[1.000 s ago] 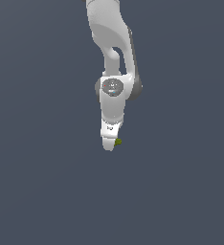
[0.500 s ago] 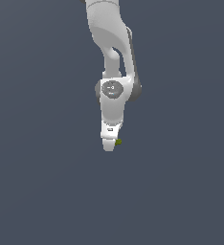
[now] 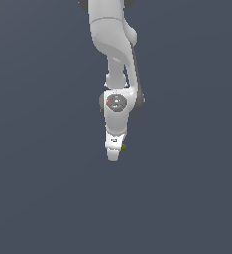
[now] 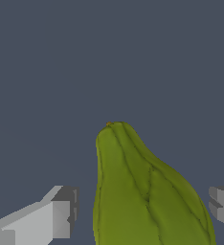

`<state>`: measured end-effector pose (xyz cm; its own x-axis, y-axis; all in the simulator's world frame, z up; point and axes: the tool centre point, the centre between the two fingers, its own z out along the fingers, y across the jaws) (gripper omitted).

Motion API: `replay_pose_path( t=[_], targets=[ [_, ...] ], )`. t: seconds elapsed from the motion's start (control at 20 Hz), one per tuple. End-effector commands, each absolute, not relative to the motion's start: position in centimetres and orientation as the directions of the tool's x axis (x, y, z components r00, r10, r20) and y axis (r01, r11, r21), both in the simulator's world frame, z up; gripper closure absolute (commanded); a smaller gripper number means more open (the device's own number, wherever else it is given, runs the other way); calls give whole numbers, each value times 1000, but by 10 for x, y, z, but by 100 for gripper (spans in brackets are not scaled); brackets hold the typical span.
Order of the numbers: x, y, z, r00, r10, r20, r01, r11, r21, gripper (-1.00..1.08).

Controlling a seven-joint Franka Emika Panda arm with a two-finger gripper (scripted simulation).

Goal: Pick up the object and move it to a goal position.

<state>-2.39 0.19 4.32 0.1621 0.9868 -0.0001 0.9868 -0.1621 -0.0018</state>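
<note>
Closing on the fruit evenly matters most at this step, judging from both views: centre first, squeeze squarely, lift only once both sides bear. Arm (image 3: 113, 44) hanging straight down, gripper (image 3: 114, 153) lowest. Yellow-green object (image 4: 147, 196) sitting between the fingers (image 4: 49, 217), clear gaps either side. Fingers spread wide, touching nothing, holding nothing yet.

backdrop (image 3: 38, 198): plain dark slate-blue | uniform in both views | no visible markings
</note>
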Motion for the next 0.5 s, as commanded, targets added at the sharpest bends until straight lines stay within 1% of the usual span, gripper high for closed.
replay_pose_path(
  t=[0.0,0.05,0.45],
  targets=[
    [-23,2,41,162,987,0,987,-162,0,-92],
    [-23,2,41,162,987,0,987,-162,0,108],
    [-23,2,41,162,987,0,987,-162,0,108]
  ],
)
